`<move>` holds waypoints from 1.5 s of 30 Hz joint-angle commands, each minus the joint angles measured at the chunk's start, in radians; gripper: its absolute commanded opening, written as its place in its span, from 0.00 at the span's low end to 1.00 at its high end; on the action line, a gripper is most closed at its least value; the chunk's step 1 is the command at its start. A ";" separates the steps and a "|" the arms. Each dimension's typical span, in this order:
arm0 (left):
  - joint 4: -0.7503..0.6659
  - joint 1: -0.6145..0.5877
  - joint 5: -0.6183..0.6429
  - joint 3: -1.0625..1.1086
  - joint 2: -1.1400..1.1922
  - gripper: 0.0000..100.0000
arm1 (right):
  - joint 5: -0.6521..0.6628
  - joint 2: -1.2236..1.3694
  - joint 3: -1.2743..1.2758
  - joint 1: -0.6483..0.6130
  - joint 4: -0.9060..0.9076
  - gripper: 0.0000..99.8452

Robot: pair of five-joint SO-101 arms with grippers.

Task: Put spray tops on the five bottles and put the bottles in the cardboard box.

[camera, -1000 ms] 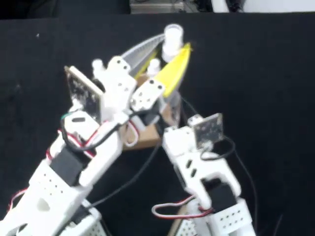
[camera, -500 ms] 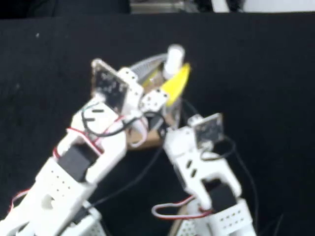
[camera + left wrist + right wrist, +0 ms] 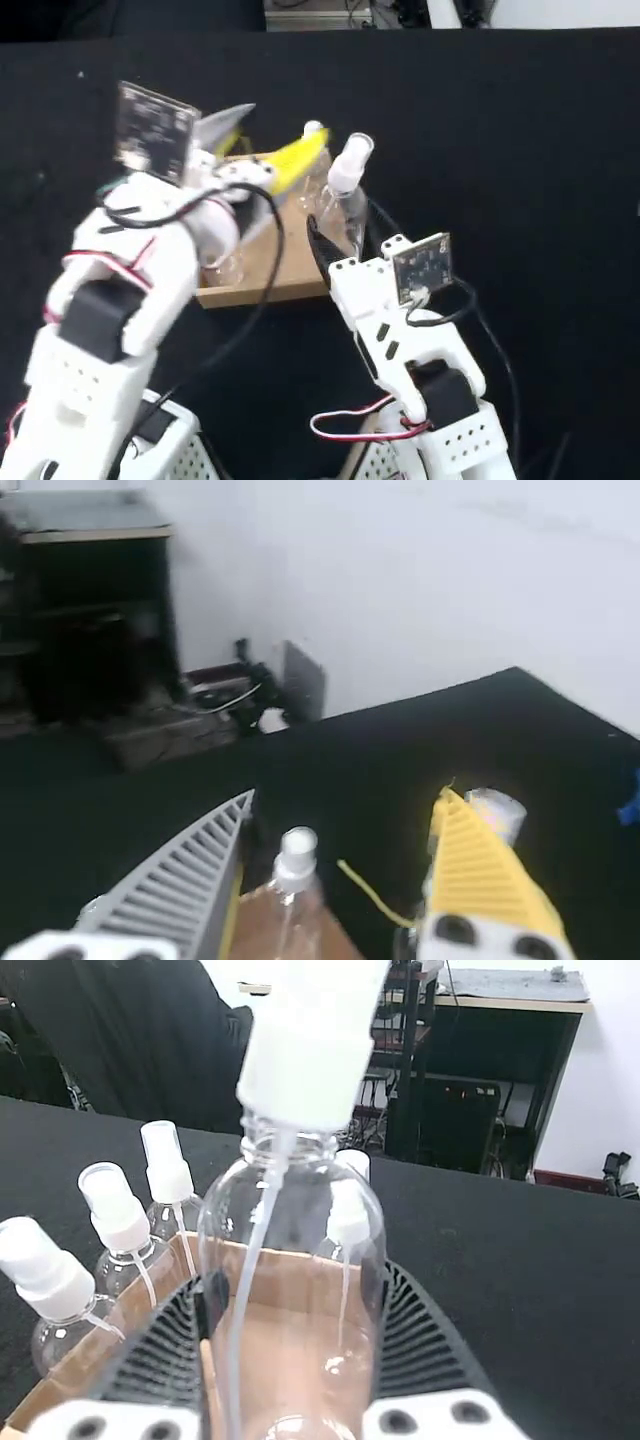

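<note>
My right gripper (image 3: pixel 342 225) is shut on a clear bottle (image 3: pixel 345 195) with a white spray top (image 3: pixel 352 155), held upright at the cardboard box's (image 3: pixel 270 270) right edge. In the right wrist view the bottle (image 3: pixel 300 1280) stands between the black fingers (image 3: pixel 160 1350), its spray top (image 3: pixel 310 1040) seated on it. Behind it, several capped bottles (image 3: pixel 110 1210) stand in the box (image 3: pixel 300 1330). My left gripper (image 3: pixel 283 122) hangs open above the box, grey and yellow fingers spread, holding nothing. Its wrist view shows a capped bottle (image 3: pixel 295 860) below the left gripper (image 3: pixel 345 800).
A black cloth (image 3: pixel 520 150) covers the table around the box. The two arms stand close together at the near side, with cables (image 3: pixel 350 425) trailing between them. Shelving and a white wall lie beyond the table's far edge.
My left gripper let go of the spray top, opened, and swung down and to the left. The right gripper's bottle stayed at the box's right edge.
</note>
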 commanded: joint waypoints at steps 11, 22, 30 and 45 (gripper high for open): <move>0.210 -0.688 -0.003 0.124 -0.028 0.26 | 0.034 -0.008 -0.059 0.374 -0.140 0.01; -0.265 -0.759 -0.003 0.823 -0.394 0.26 | 0.104 0.444 -0.180 0.598 -0.250 0.01; -0.347 -0.756 0.002 1.017 -0.414 0.26 | 0.112 0.704 0.005 0.652 -0.733 0.01; -0.609 -0.763 0.068 1.244 -0.414 0.26 | 0.114 1.101 -0.002 0.654 -1.163 0.01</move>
